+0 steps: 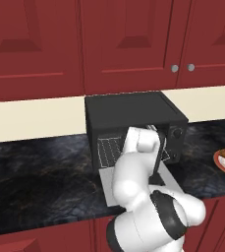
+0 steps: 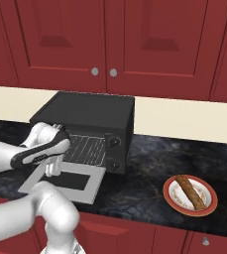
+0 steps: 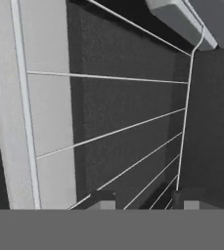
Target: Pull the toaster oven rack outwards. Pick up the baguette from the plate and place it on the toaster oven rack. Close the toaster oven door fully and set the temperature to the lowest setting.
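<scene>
The toaster oven point(image 1: 133, 120) stood on the dark marbled counter point(image 1: 35, 172) against the cream backsplash point(image 1: 30, 118), under the red wall cabinets point(image 1: 124, 39), its two round knobs point(image 2: 114, 142) on the right of the front panel. The toaster oven door point(image 2: 78, 182) lay folded down flat in front of the cavity, grey frame around the dark window. The toaster oven rack point(image 2: 85, 149) sat in the cavity mouth, its wires visible behind the arm; how far it stood out could not be judged. The gripper point(image 3: 144, 199) was at the front of the rack above the open door, fingers pointing down. In the hand view the two dark fingertips point(image 3: 102, 199) sat well apart, with the rack's cross wires between them and its side wire running down to the right fingertip; jaws looked open, not closed on the rack, though actual contact was not resolved. The baguette point(image 2: 190, 192) lay diagonally across the plate point(image 2: 174, 198), on the counter well to the right of the oven.
</scene>
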Robot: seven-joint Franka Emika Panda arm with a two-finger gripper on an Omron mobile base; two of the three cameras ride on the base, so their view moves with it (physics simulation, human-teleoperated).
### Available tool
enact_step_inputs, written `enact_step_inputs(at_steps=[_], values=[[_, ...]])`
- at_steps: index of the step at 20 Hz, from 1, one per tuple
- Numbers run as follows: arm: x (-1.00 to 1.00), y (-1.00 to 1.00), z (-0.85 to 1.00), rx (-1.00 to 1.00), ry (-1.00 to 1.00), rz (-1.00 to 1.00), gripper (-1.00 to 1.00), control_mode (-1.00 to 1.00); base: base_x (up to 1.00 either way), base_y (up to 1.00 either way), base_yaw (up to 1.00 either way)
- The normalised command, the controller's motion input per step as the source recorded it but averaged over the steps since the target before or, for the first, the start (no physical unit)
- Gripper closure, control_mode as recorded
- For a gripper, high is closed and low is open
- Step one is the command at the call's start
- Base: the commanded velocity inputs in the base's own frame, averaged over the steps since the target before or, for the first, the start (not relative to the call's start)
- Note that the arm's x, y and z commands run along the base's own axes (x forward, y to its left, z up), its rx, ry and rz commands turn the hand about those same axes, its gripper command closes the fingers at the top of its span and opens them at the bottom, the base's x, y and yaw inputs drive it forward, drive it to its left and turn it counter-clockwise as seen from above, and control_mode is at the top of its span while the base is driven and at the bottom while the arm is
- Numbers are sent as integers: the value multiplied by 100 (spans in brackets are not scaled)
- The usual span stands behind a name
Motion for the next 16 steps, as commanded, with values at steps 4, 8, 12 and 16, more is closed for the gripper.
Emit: enact_step_inputs(at_steps=[4, 8, 12, 16], values=[[-100, 27, -94, 0, 57, 5, -100, -100, 0, 0, 0], [-100, 9, -11, 2, 59, 4, -100, -100, 0, 0, 0], [-100, 0, 49, 7, 46, 5, -100, -100, 0, 0, 0], [-99, -17, 96, 9, 39, 0, -100, -100, 0, 0, 0]])
